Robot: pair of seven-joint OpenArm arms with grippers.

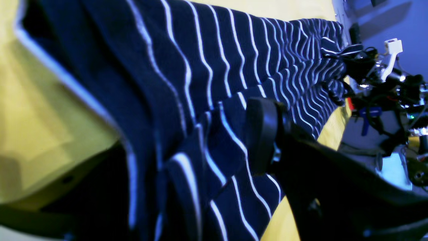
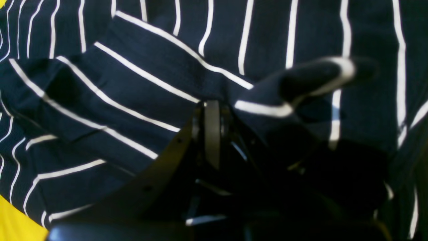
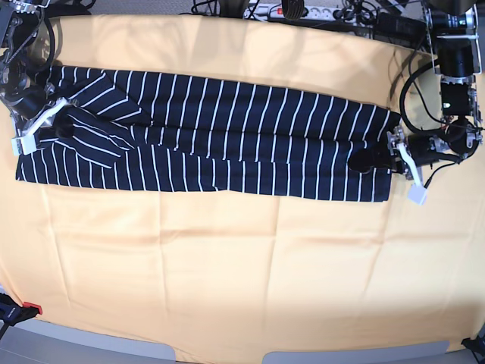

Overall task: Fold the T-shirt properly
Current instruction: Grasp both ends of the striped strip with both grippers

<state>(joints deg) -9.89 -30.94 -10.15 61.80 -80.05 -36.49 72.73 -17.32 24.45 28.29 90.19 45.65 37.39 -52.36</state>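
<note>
The navy white-striped T-shirt [image 3: 227, 136] lies as a long narrow band across the far half of the table. My left gripper [image 3: 373, 161] is closing on the band's right end at its edge. In the left wrist view the cloth [image 1: 200, 67] is bunched against one black finger [image 1: 262, 134]; the other finger is hidden under cloth. My right gripper [image 3: 62, 121] is shut on the left end, by a sleeve fold. In the right wrist view the cloth [image 2: 133, 83] is pulled up in a ridge around the gripper [image 2: 220, 113].
The table top is bare and pale wood-coloured. A power strip and cables [image 3: 303, 11] lie along the back edge. The table's front edge [image 3: 227, 353] is rounded, with a red clamp [image 3: 23, 309] at the front left corner.
</note>
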